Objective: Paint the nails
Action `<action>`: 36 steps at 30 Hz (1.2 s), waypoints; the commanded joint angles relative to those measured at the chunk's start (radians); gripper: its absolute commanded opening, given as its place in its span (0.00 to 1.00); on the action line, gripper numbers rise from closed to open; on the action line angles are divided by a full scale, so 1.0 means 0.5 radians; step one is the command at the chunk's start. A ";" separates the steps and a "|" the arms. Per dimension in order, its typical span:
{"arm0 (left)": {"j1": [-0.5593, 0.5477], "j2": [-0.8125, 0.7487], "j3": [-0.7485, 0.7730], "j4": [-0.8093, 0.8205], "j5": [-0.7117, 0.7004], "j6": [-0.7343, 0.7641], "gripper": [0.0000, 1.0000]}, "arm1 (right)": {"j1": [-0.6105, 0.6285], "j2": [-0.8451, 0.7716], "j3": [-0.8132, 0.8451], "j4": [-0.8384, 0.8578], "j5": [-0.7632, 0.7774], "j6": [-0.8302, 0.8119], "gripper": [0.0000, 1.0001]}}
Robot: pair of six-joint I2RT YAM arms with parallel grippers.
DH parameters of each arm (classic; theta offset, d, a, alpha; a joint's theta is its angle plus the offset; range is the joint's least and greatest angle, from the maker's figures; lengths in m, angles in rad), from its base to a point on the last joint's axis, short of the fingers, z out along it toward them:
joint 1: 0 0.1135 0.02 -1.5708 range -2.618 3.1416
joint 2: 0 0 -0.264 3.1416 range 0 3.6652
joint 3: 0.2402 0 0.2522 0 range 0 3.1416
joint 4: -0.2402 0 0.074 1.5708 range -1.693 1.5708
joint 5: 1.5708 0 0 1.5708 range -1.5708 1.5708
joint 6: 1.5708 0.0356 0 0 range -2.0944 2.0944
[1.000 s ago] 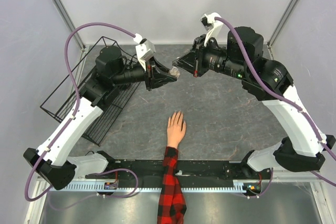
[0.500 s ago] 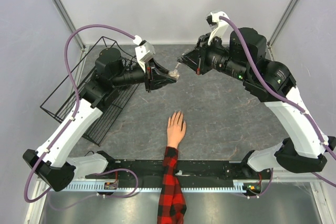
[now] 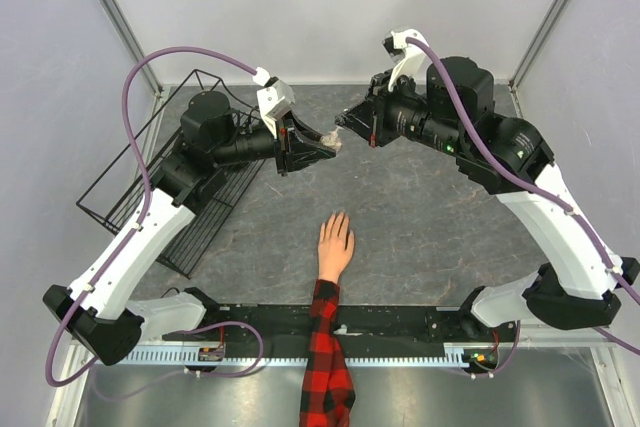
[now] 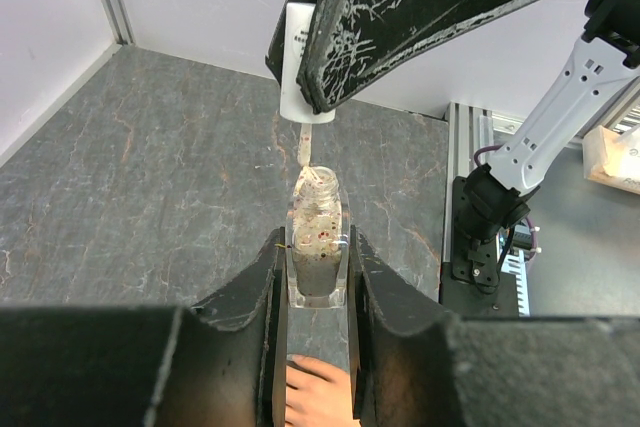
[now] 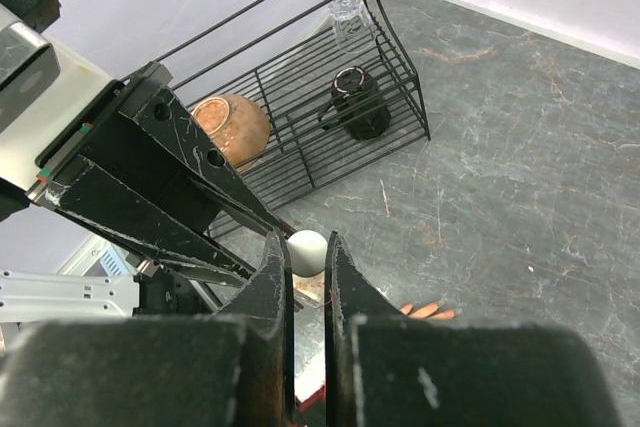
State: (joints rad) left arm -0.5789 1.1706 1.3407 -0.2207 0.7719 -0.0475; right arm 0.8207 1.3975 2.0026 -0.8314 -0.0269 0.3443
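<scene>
A clear nail polish bottle (image 4: 316, 247) with speckled contents stands upright between the jaws of my left gripper (image 4: 316, 259), which is shut on it. My right gripper (image 5: 308, 250) is shut on the bottle's white cap (image 5: 307, 252). The cap (image 4: 296, 67) hangs just above the bottle, and its brush (image 4: 306, 147) reaches down to the bottle's open mouth. In the top view both grippers meet in mid-air, left (image 3: 322, 145) and right (image 3: 345, 122), over the far part of the table. The mannequin hand (image 3: 335, 244) lies flat below them, plaid sleeve (image 3: 325, 347) toward me. Its nails (image 3: 337, 217) are too small to make out.
A black wire rack (image 3: 190, 182) stands at the left. It holds a brown bowl (image 5: 232, 125), a black cup (image 5: 360, 112) and a clear glass (image 5: 348, 12). The grey stone-patterned tabletop (image 3: 440, 217) spreads around the hand. White walls close the back and sides.
My right gripper has drawn the cap slightly up and back from the bottle, so the brush stem now shows. The left arm and the bottle have stayed put.
</scene>
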 commanded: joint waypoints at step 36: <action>0.004 -0.034 0.037 0.095 0.067 -0.025 0.02 | 0.012 -0.065 -0.060 0.156 -0.023 0.035 0.00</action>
State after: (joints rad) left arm -0.5789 1.1706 1.3407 -0.2207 0.7742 -0.0475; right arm 0.8211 1.3579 1.9732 -0.8013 -0.0257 0.3481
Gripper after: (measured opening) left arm 0.283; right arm 0.077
